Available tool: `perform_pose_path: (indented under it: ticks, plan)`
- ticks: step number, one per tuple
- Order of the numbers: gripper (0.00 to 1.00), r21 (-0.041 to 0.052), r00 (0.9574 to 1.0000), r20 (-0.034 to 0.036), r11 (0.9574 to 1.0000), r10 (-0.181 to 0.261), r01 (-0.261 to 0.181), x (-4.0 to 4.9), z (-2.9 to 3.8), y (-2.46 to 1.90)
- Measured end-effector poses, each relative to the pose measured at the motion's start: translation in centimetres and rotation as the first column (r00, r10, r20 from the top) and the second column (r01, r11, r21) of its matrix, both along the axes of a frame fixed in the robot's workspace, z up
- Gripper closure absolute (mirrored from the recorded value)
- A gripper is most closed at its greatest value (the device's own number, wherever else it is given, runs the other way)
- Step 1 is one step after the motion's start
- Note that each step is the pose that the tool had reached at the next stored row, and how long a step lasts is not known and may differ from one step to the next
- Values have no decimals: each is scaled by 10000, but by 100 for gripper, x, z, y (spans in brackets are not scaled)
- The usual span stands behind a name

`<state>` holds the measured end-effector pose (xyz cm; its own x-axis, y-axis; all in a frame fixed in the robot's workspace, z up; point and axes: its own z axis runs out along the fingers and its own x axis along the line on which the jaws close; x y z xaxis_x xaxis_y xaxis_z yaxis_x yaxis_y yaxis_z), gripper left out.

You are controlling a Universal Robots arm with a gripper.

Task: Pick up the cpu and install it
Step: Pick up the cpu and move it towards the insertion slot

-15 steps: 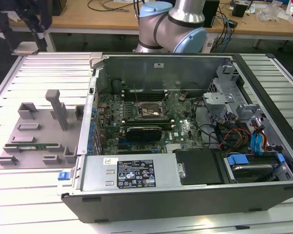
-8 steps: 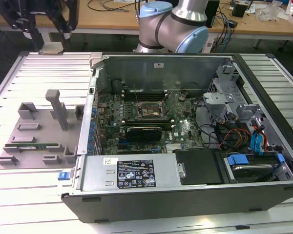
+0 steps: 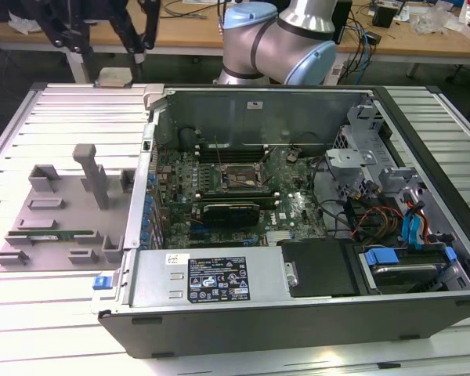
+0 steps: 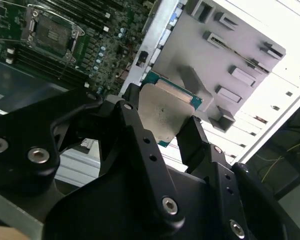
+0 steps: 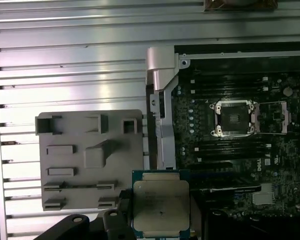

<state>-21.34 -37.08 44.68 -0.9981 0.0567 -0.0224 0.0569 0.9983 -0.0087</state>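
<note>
1. The gripper (image 4: 162, 120) is clenched on the cpu (image 5: 160, 207). In the second wrist view its black fingers (image 4: 192, 132) pinch two opposite edges and the metal lid faces the camera.
2. The cpu hangs in the air, and in the first wrist view it sits over the seam between the grey tray (image 5: 72, 135) and the case (image 5: 160, 75) wall. The socket (image 5: 233, 117) is well apart from it.
3. My read is that this is the carry stage: the chip is picked but not seated.
4. To do this bit well, I'd keep the chip flat and the squeeze on the edges only, and go slow over the case wall. Its corners should be square to the socket frame before it goes anywhere near the pins. A tilted drop looks like the real risk.
5. The cpu is a thin square with a dull silvery lid, slightly smudged, on a green rim. It's stiff and slick, so it could twist in the grip.
6. The socket is a dark square bed in a shiny metal frame, and the frame looks flipped open.
7. The tray is matte grey plastic with blocky slots.
8. The board (image 5: 205, 165) is dark green and crowded.
9. The table (image 5: 65, 60) is ribbed aluminium slats.
</note>
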Motion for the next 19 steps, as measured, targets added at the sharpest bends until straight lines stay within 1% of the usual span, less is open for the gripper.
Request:
perform_pose_path:
  ticks: [1,3,4,5,7,8,9,10,12,13,15,18,19]
  plan:
    - [45,-1,10000,-1,10000,0,0,26,1,0]
    - [45,0,10000,-1,10000,1,-1,122,0,0]
    - [45,1,10000,0,10000,-1,1,192,0,0]
    - [45,0,10000,-1,10000,2,-2,295,0,-1]
    - [45,0,10000,-1,10000,1,-1,418,0,0]
    - [45,0,10000,0,10000,0,0,513,0,0]
    - [45,0,10000,0,10000,1,-1,578,0,0]
    - [45,0,10000,0,10000,1,-1,634,0,0]
    - [45,0,10000,0,10000,0,0,690,0,0]
    - [45,0,10000,0,10000,2,-2,738,0,0]
    - [45,-1,10000,0,10000,0,0,797,0,0]
    - [45,0,10000,0,10000,0,0,990,0,0]
    - [45,0,10000,0,10000,2,-2,1082,0,-1]
